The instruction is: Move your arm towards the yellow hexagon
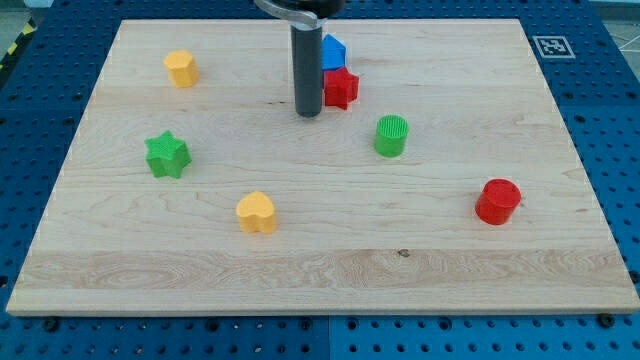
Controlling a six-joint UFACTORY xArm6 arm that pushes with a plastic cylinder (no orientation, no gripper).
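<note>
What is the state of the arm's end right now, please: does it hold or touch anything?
My tip: a plain rod with no jaws, holding nothing. It stands just left of the red star, touching no block, far right of the yellow hexagon.

The place looked like a robotics laboratory, not a home or a shop. A pale wooden board (320, 270) lay as the desk on a blue metal base plate (610, 120) that was full of regular small holes, as an optical or assembly bench has. At the view's top right a black and white square marker (549, 46) was fixed on the plate just outside the board's corner, the kind that cameras use for calibration. At the view's top left a strip of yellow and black hazard tape (14, 48) ran beside the plate. The small printed plastic blocks on the board also looked like test pieces.
</note>
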